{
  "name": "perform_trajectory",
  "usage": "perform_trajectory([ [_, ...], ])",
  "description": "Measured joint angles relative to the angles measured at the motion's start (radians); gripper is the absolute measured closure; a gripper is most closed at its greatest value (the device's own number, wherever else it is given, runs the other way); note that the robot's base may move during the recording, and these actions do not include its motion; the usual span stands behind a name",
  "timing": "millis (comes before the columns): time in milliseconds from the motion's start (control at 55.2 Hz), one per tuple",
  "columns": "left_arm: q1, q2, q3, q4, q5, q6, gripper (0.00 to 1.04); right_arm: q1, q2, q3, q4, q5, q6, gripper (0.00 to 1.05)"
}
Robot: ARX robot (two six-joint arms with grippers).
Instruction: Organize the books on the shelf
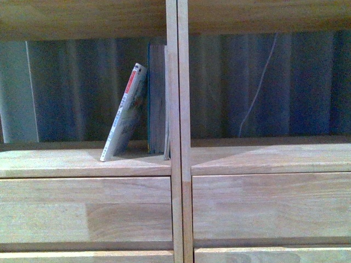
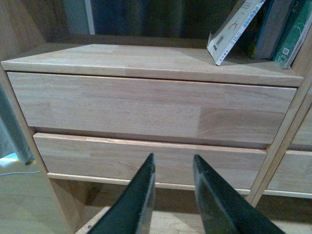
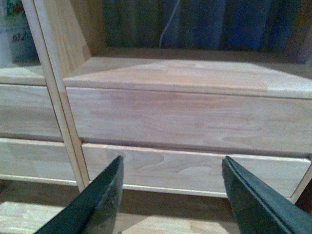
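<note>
Your thin pale paperback point(image 1: 124, 114) stands tilted in the left column of the shelf point(image 1: 178, 164), its red-topped spine leaning against the teal book point(image 1: 157, 98), which stands upright against the centre divider. The right column's ledge carries nothing you can see. Behind the open back hangs a dark pleated curtain point(image 1: 285, 82) with a pale cord point(image 1: 258, 87). Your left hand point(image 2: 173, 168) is empty, fingers narrowly parted; your right hand point(image 3: 170, 170) gapes wide, both before the plank fronts.

Left shelf point(image 1: 82, 161) bay: leaning paperback point(image 1: 124, 114) and upright teal book point(image 1: 157, 98) crowd divider point(image 1: 178, 131); right bay open.
</note>
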Motion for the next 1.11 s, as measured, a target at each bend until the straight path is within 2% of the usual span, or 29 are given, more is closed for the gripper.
perform_trajectory([
  [91,0.000,-0.034,-0.036,0.002,-0.002,-0.001,1.02,0.000,-0.034,-0.037,0.014,-0.001,0.000,0.74],
  [254,0.000,-0.090,-0.089,0.001,-0.001,0.003,1.02,0.000,-0.080,-0.099,0.023,-0.002,0.000,1.02],
  [344,0.000,-0.120,-0.110,-0.005,-0.002,0.003,1.02,0.001,-0.166,-0.126,-0.054,-0.002,0.002,1.02],
  [1105,0.000,-0.335,-0.217,-0.101,-0.002,0.005,1.02,0.001,-0.298,-0.249,-0.039,-0.001,0.003,1.02],
])
